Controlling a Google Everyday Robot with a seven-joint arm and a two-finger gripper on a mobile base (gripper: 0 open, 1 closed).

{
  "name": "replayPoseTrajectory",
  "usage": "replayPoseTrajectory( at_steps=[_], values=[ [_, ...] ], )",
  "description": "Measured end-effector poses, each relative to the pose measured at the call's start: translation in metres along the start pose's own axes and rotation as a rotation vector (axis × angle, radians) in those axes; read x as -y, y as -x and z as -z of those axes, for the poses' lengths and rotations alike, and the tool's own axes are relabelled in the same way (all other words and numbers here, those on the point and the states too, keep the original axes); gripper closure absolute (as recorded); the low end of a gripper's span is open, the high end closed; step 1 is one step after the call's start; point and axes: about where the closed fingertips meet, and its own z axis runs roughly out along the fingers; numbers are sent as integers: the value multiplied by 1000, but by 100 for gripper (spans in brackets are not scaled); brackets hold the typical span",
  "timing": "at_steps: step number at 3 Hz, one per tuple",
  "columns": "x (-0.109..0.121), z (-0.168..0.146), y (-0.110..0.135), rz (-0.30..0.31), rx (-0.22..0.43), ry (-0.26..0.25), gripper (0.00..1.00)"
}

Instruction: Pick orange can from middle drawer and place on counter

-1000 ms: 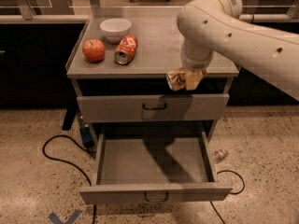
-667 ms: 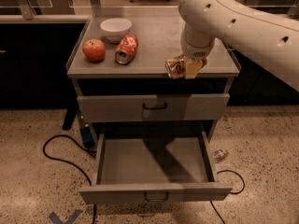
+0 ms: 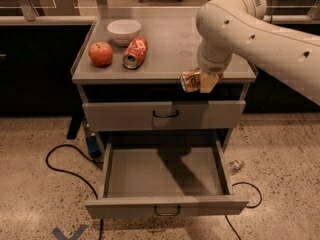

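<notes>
A bronze-orange can, the orange can [image 3: 189,81], hangs on its side level with the front edge of the counter [image 3: 170,44], right of the middle. My gripper [image 3: 198,81] is shut on it, reaching down from the white arm that enters at the upper right. One tan finger [image 3: 208,82] shows on the can's right side. Below, the middle drawer [image 3: 165,176] is pulled far out, and its grey floor is bare.
On the counter's left part stand a white bowl [image 3: 123,30], a round orange-red fruit [image 3: 100,53] and a red-orange and white can [image 3: 135,52] lying on its side. The upper drawer front [image 3: 165,115] is closed. Black cables [image 3: 60,159] and a small clear object [image 3: 235,165] lie on the floor.
The gripper, still holding the can, rose slightly at the counter's front edge and came back down a little. The arm above it has shifted its pose.
</notes>
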Motion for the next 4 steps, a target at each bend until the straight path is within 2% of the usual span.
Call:
replayPoseTrajectory(
  at_steps=[1, 2, 3, 4],
  values=[
    [2, -37, -11, -4, -31, 15, 100],
    [3, -31, -11, -4, -31, 15, 100],
    [20, -30, -9, -6, -39, -3, 100],
    [19, -29, -9, -6, -39, -3, 100]
  ],
)
